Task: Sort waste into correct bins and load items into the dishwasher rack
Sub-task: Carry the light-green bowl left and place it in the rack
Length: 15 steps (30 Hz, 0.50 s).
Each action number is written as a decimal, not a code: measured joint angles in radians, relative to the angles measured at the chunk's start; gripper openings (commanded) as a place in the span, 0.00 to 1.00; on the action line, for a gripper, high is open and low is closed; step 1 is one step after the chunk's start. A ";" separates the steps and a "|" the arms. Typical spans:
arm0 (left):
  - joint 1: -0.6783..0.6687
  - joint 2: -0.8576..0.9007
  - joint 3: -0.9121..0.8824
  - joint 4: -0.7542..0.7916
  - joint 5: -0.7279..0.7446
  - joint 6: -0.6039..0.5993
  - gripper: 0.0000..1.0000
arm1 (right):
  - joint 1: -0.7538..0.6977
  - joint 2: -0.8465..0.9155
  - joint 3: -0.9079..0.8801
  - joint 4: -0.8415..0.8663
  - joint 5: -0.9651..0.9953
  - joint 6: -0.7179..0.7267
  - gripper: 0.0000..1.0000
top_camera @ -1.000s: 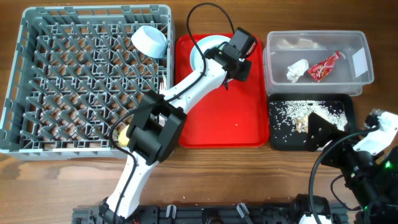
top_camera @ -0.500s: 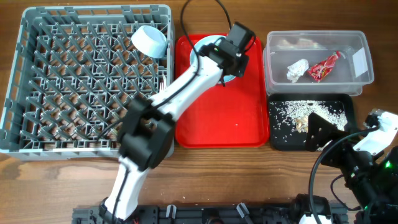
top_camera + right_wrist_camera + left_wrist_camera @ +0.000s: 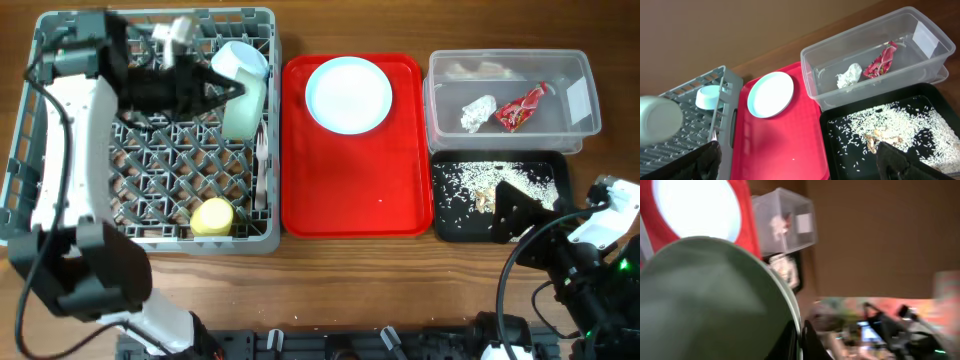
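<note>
Surface [image 3: 400,265] of brown wood carries all items.

1. The dishwasher rack [image 3: 100,170], a grey peg-grid crate, occupies the left side.
2. The left arm [image 3: 75,140] reaches over the far part of the rack. The left claw [image 3: 228,95] is closed narrow on the rim of the held bowl [image 3: 243,108]. This pale greenish bowl is tipped on edge above the rack's far right area. In the left wrist view the held bowl fills the near left of the picture, which is blurred.
3. The red tray [image 3: 350,185] lies just right of the rack.
4. The clear tub [image 3: 445,125] stands far right. The black tray [image 3: 455,222] lies directly on its near side.
5. The right claw [image 3: 802,162] sits at the near right, at the near edge of the black tray. Its fingers stand wide apart and hold nothing.
6. The plate [image 3: 348,94], round and pale blue, rests flat on the far part of the red tray.
7. The second bowl [image 3: 240,62], white with a blue tint, sits in the rack's far right corner, just beyond the held bowl.
8. The cup [image 3: 212,216], yellow-green, sits in the rack's near row.
9. The napkin [image 3: 478,111], crumpled and white, lies in the clear tub.
10. The wrapper [image 3: 522,106], shiny red, lies just right of the napkin.
11. The utensil [image 3: 262,160], white plastic, lies along the rack's right wall. Fork or spoon cannot be told.
12. The crumbs [image 3: 470,178], rice-like with beige bits, are scattered across the black tray.
</note>
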 measured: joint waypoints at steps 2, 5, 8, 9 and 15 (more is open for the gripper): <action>0.048 0.034 -0.076 0.039 0.142 0.047 0.04 | 0.000 0.000 0.000 0.000 0.000 0.000 1.00; 0.106 0.127 -0.179 0.097 0.269 0.075 0.04 | 0.000 0.000 0.000 -0.001 0.000 0.000 1.00; 0.106 0.170 -0.223 0.149 0.303 0.083 0.04 | 0.000 0.000 0.000 -0.001 0.000 0.000 1.00; 0.105 0.175 -0.231 0.159 0.309 0.083 0.04 | 0.000 0.000 0.000 0.000 0.000 0.000 1.00; 0.104 0.196 -0.267 0.212 0.319 0.090 0.04 | 0.000 0.000 0.000 -0.001 0.000 0.000 1.00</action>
